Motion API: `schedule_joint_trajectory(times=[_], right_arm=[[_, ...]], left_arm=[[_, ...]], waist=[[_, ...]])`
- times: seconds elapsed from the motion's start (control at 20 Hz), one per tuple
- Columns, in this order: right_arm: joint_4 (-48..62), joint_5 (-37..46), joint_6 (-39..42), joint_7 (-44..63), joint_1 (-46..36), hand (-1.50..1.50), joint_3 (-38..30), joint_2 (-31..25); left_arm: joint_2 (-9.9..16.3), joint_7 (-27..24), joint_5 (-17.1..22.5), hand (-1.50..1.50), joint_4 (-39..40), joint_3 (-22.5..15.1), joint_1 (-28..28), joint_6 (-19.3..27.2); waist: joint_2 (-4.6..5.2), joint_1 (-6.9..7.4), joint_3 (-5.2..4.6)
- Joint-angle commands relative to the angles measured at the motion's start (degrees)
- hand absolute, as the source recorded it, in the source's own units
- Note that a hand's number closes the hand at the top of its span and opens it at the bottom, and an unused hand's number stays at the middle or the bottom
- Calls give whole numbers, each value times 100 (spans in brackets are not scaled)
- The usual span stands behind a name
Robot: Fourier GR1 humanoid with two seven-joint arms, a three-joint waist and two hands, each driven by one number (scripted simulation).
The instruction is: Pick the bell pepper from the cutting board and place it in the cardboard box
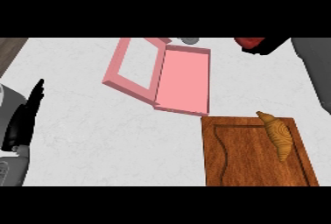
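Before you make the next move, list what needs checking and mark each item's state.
1. Bell pepper off the cutting board: ok, only a croissant lies there.
2. Pepper held by the right hand: ok, though partly cut off at the view's top.
3. Pink box open: ok.
4. Box free of contents: ok, nothing shows inside.
5. Pepper over the box: not ok, it is off to the box's right.
6. Left hand out of the way: ok, resting at the left edge.
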Motion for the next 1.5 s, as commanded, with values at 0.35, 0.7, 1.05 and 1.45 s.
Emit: schedule_joint_trajectory(times=[0.35, 0.7, 1.05, 1.45], right_arm=[[696, -290, 534, 1352, -1101, 150, -184, 1305], [979, -192, -110, 1719, -1234, 150, -160, 2008], [1359, 77, -1008, 2362, -1081, 150, -27, 2532], [1722, -184, -540, 2638, -1114, -150, -285, 2563]], left_arm=[[-22, -31, -90, 0, 297, 91, -265, -3], [-122, -200, -154, 0, 43, 40, 105, 25], [37, -52, -54, 0, 31, 147, -85, -200], [-65, -10, -122, 0, -158, 11, -100, -224]], waist=[[-6, -82, -5], [17, 19, -5], [67, 80, -9], [130, 245, -6]])
